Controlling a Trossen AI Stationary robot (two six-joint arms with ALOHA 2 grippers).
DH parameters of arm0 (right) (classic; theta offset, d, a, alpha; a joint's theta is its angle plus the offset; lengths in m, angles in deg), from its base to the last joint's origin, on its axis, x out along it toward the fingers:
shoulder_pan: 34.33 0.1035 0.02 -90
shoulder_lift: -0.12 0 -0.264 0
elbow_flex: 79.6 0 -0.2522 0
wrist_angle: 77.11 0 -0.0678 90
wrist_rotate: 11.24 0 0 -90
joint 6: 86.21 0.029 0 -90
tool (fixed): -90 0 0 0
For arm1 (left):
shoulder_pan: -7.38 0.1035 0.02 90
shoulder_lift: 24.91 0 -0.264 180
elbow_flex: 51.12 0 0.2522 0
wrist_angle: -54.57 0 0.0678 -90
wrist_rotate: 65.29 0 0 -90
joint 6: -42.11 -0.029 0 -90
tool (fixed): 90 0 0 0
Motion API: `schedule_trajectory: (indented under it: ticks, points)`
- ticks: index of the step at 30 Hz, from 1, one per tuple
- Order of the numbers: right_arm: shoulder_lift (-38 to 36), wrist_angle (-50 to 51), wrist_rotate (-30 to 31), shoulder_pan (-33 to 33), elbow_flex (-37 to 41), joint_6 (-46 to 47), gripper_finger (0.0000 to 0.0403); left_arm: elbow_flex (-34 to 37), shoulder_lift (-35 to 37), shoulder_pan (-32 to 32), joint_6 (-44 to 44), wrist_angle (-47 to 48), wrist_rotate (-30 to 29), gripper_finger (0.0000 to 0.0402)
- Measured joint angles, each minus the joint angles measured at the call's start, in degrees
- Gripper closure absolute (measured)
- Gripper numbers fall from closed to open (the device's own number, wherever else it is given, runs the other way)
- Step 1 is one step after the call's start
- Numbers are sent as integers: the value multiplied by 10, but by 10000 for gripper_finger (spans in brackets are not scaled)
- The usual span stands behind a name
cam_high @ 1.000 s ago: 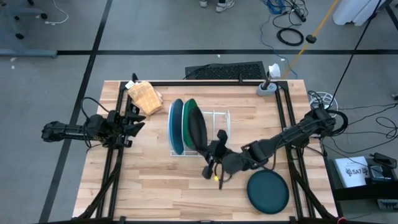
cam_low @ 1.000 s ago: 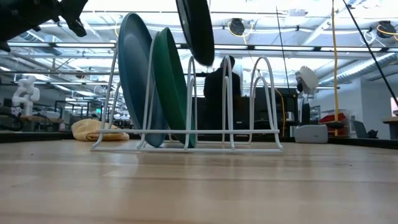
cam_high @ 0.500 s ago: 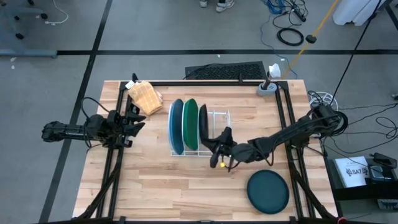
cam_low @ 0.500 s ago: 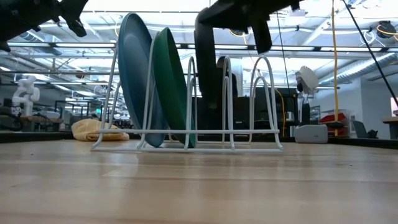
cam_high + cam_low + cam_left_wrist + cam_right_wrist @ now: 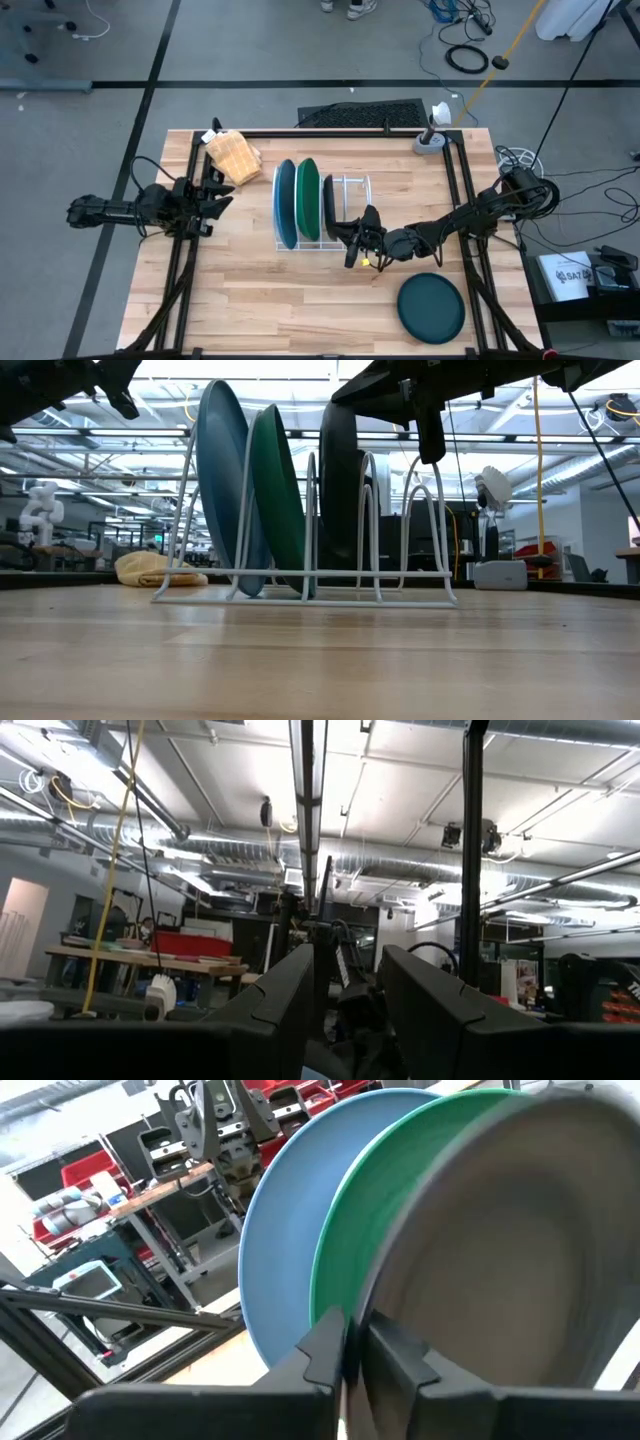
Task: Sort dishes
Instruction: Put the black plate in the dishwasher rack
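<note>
White rack [image 5: 350, 190], three upright plates [image 5: 308, 200], one teal plate [image 5: 431, 308] flat on table.

1. grey concrete floor [image 5: 260, 50] around the table, crossed by dark tape lines [image 5: 160, 60].
2. light wooden tabletop [image 5: 280, 300] in a black frame.
3. black cable coil [image 5: 467, 57] and a hanging yellow cord beyond the table.
4. open ceiling with silver ducts [image 5: 380, 870], pipes and strip lights [image 5: 300, 372].
5. workbench with red bins [image 5: 190, 945] at the back of the room.
</note>
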Motion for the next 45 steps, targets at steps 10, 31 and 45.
schedule_trajectory:
  ticks: [10, 31, 45]
  points:
    - [1, -59, 2, 0, 1, -52, 272, 0, 0, 0, 0, 0, 0, 269]
    - [1, -115, 80, -3, 0, -149, 222, 0, 0, 0, 0, 0, 0, 269]
    - [1, -116, 80, -33, -1, -145, 215, 0, 0, 0, -1, 0, 0, 269]
